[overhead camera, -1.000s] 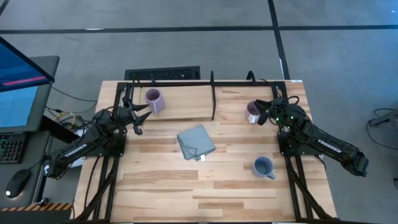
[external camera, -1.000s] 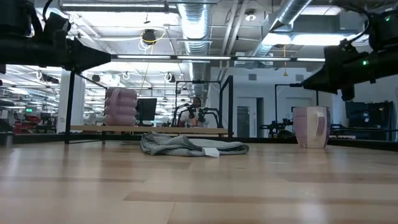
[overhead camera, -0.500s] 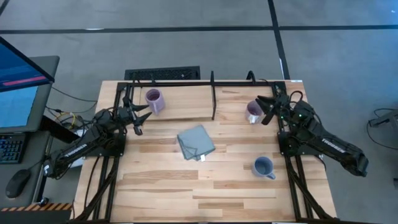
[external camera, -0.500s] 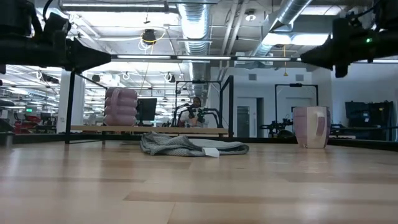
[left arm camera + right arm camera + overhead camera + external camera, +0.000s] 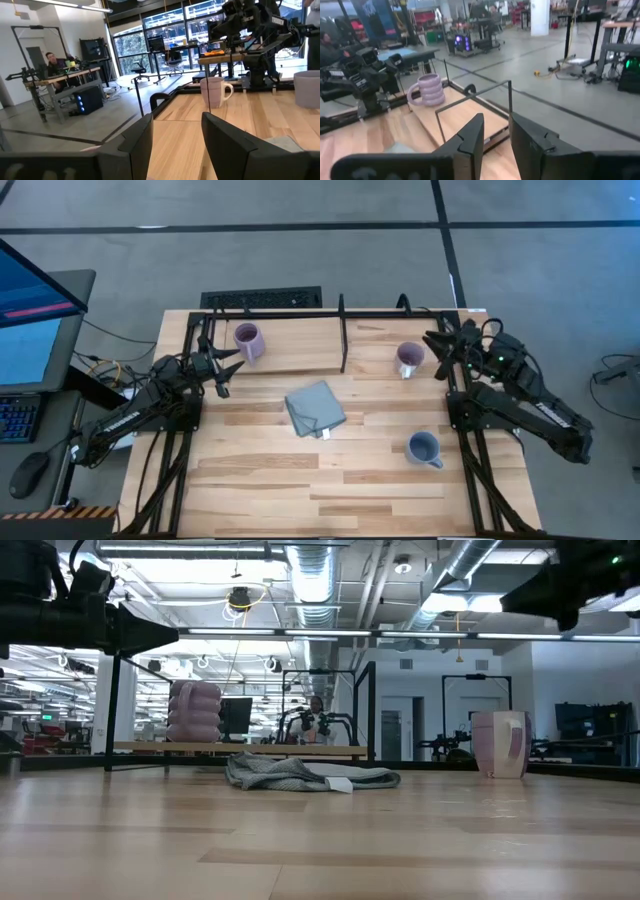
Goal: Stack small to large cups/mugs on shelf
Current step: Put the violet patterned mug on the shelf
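Presently: right tool [image 5: 437, 345], fingers apart, empty, hangs just beside the darker purple mug [image 5: 408, 358] right of the shelf [image 5: 300, 345] | mug lies toward counter centre from it | left tool [image 5: 232, 360] parted, near light purple mug [image 5: 247, 340] on shelf | right arm nearer.

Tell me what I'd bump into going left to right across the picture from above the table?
Left gripper → ridged light purple mug on the shelf → folded grey-blue cloth → upright black divider → purple mug with white handle → blue-grey mug → right gripper.
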Robot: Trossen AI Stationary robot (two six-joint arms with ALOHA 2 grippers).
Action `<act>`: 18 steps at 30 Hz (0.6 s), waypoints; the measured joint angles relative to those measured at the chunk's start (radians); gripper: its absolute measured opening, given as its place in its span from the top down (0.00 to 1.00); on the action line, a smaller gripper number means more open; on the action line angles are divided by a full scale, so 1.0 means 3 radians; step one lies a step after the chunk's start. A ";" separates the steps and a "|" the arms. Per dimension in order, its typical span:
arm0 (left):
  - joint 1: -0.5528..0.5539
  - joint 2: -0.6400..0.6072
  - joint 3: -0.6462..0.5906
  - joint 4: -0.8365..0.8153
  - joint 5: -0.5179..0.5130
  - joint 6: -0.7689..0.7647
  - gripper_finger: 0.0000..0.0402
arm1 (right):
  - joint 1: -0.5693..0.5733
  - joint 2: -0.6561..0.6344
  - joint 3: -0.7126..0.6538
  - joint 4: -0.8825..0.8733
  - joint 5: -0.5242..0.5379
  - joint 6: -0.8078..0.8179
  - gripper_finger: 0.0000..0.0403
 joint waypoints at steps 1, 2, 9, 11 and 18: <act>0.0000 0.0000 0.0000 0.0000 0.0001 0.0000 0.60 | 0.0000 0.0000 0.0087 -0.0128 0.0000 0.0000 0.72; 0.0000 0.0000 0.0000 0.0000 0.0000 -0.0001 0.60 | 0.0000 0.0000 0.0167 -0.0231 0.0001 0.0007 0.72; 0.0000 0.0000 -0.0001 0.0001 -0.0001 -0.0004 0.60 | 0.0000 0.0016 0.0721 -0.0668 0.0001 0.0210 0.72; 0.0000 0.0000 -0.0001 0.0002 0.0000 -0.0005 0.60 | -0.0001 0.0088 0.0900 -0.0870 0.0003 0.0213 0.72; 0.0000 0.0000 -0.0001 0.0003 -0.0001 -0.0005 0.60 | -0.0001 0.0733 0.1457 -0.1558 0.0036 0.0299 0.72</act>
